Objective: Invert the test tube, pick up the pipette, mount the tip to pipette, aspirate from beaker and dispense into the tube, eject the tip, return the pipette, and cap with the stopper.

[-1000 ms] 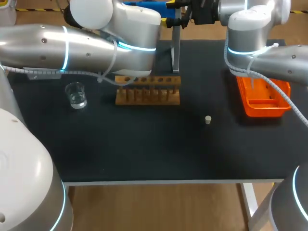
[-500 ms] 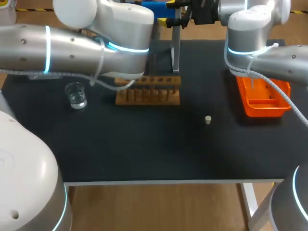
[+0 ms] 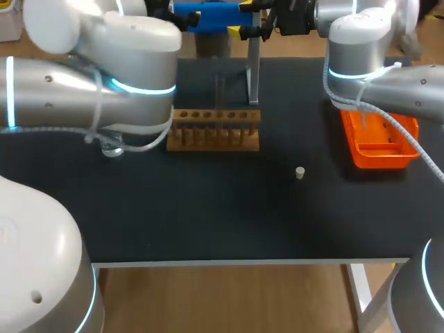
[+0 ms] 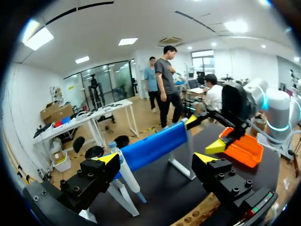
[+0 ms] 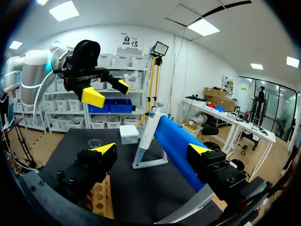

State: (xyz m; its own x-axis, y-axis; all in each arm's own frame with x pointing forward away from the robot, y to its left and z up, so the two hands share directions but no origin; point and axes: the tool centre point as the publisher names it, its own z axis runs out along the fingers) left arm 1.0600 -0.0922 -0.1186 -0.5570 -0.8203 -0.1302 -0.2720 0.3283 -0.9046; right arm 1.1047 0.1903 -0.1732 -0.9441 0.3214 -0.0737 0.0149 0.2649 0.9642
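The white pipette (image 3: 208, 17) hangs on its stand (image 3: 253, 69) at the table's back edge. My left gripper (image 4: 157, 158) is open, with the stand's blue crossbar (image 4: 150, 146) just ahead of its fingers. Facing it from the other side, my right gripper (image 5: 151, 149) is also open, the stand's blue crossbar (image 5: 174, 141) reaching between its fingers without touching them. The wooden tube rack (image 3: 213, 130) stands in front of the stand. A small stopper (image 3: 300, 173) lies right of the middle. Only the glass beaker's base (image 3: 111, 148) shows under my left arm.
An orange tray (image 3: 378, 142) sits at the right, below my right arm. A white box (image 5: 128, 133) stands on the table beyond the stand. My left arm's bulk hangs over the table's left rear.
My left arm has swung leftward, now covering most of the beaker and uncovering more of the stand's blue crossbar. The right arm has kept still.
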